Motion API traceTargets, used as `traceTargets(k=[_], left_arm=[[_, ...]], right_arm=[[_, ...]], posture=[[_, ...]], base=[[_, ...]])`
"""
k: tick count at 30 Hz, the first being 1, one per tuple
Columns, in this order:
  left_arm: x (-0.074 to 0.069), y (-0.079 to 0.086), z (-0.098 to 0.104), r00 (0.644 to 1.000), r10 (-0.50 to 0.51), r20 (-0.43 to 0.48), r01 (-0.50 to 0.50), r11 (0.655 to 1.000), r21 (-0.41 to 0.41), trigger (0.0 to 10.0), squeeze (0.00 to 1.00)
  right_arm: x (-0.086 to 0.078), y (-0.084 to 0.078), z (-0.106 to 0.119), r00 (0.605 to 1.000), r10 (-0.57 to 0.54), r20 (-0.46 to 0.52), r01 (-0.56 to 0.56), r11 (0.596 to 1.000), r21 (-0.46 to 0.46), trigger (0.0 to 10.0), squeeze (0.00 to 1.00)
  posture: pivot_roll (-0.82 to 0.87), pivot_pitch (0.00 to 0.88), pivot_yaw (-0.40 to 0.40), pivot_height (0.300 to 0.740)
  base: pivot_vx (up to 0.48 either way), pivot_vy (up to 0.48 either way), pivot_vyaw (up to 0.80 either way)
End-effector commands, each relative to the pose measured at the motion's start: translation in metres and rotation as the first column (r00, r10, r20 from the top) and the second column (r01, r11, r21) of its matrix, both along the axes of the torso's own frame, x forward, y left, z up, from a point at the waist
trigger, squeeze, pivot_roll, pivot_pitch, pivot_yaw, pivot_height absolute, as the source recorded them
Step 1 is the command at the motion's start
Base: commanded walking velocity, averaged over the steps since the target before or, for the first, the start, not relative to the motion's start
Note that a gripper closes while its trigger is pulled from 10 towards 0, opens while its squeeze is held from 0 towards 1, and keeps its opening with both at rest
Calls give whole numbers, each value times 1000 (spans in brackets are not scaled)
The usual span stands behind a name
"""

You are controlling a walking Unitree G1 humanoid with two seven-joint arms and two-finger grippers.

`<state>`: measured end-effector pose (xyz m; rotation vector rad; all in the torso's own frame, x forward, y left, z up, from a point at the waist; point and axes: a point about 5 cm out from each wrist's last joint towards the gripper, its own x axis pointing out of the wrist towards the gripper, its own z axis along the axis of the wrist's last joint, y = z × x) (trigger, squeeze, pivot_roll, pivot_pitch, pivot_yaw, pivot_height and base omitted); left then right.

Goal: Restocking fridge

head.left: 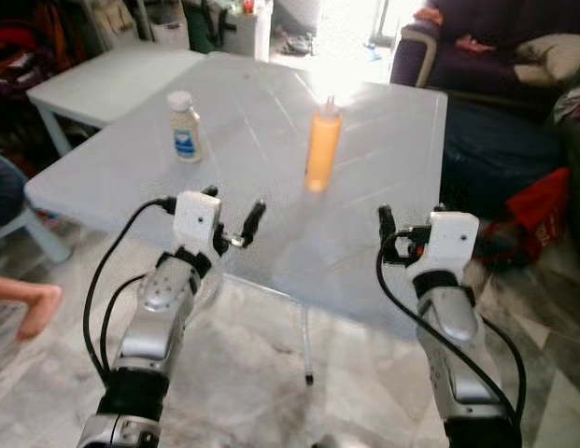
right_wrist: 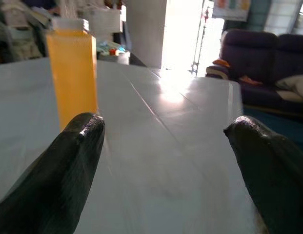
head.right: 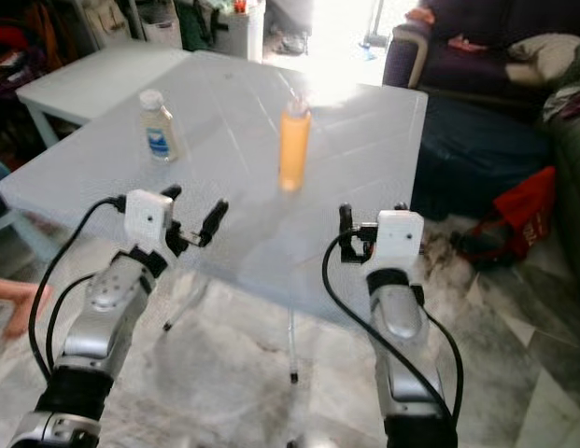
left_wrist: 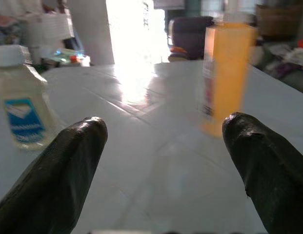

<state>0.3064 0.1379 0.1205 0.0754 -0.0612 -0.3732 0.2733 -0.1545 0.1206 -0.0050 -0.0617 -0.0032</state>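
Note:
An orange juice bottle (head.left: 322, 145) with a clear cap stands upright near the middle of the pale table (head.left: 271, 112). A small cream bottle (head.left: 185, 128) with a white cap and blue label stands to its left. My left gripper (head.left: 232, 219) is open over the table's near edge, short of both bottles, which appear ahead of it as the cream bottle (left_wrist: 22, 97) and the juice bottle (left_wrist: 224, 73). My right gripper (head.left: 411, 217) is open at the near edge, right of the juice bottle (right_wrist: 73, 73). Nothing is between either pair of fingers.
A second white table (head.left: 103, 79) stands at the back left. A dark sofa (head.left: 495, 56) with cushions and a red bag (head.left: 537, 210) are on the right. A person's bare foot (head.left: 33, 308) rests on the marble floor at the left.

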Motion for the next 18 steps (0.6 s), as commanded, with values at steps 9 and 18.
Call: traceTargets(k=[9,18], left_arm=[[3,9,-1,999,44,-7,-44,999,24,10000,0],[1,9,4,999,35,33,-35,999,11,10000,0]], right_arm=[[2,10,5,998,49,28,-49,999,10,10000,0],[2,10,4,998,52,27,-52,999,4,10000,0]], posture=[[-62,0,-32,740],[-59,0,-34,740]], base=[[36,430,0],[54,175,0]])
